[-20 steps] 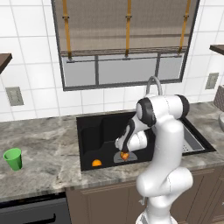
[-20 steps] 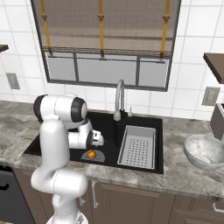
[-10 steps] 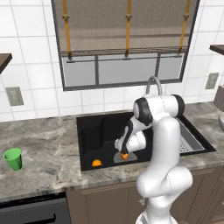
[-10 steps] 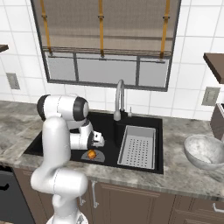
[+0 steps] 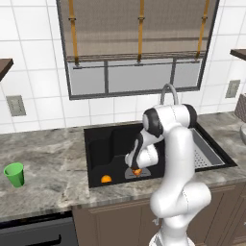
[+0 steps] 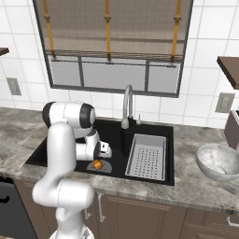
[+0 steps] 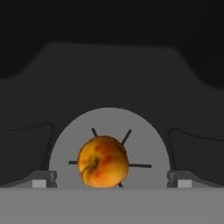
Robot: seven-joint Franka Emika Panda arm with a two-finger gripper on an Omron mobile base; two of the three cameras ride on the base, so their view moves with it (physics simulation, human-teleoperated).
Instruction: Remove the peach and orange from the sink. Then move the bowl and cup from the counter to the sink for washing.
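- I see the arm bent down into the sink [image 5: 96,158], gripper [image 7: 109,183] just above the peach [image 7: 103,161]
- Jaws wide, either side of the peach, which rests on the drain plate [image 7: 148,144]
- Orange [image 5: 106,179] lies left of it; cup [image 5: 14,174] on counter
- Against the earlier frame, the arm has barely shifted

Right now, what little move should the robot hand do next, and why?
Probably ease straight down a bit more, then close. The open gripper hangs over the peach, which sits on the grey drain plate of the sink, centred between the fingertips but not yet gripped.
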